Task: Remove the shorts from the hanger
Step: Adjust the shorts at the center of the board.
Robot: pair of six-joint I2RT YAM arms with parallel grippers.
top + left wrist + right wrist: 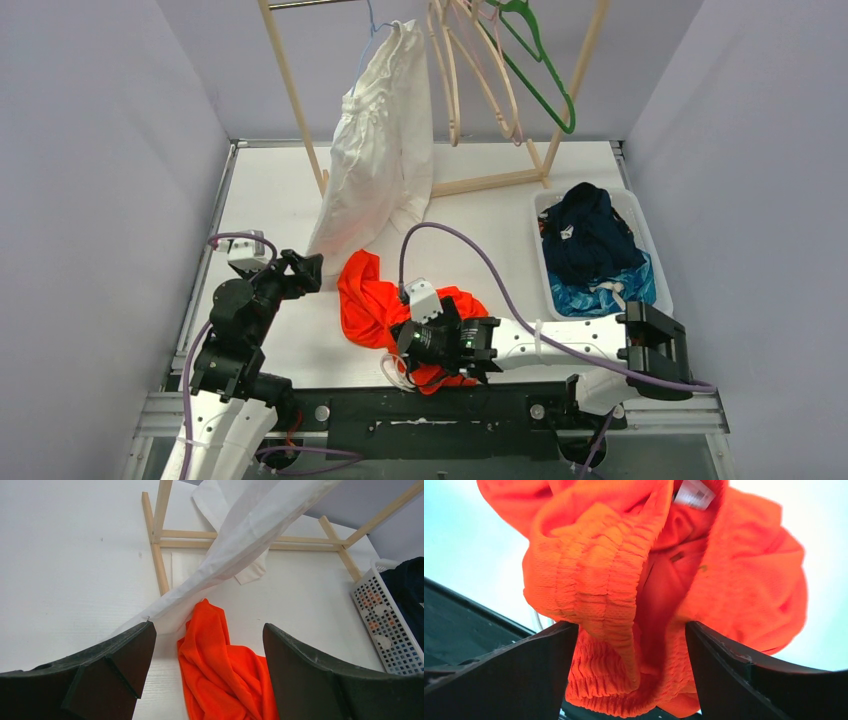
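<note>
- The wooden rack [290,80] and the hanger hook [371,25] above the white shorts [380,150] are cut off by the overhead view's top edge.
- The right gripper [405,345] covers the near folds of the orange shorts [365,295].
- Their label [694,492] is blurred and unreadable.
- In the basket [655,262], the navy shorts [585,235] hide most of the blue patterned pair [612,290].

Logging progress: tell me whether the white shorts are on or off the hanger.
On. The white shorts hang from the pale blue hanger at the top of the wooden rack.
</note>
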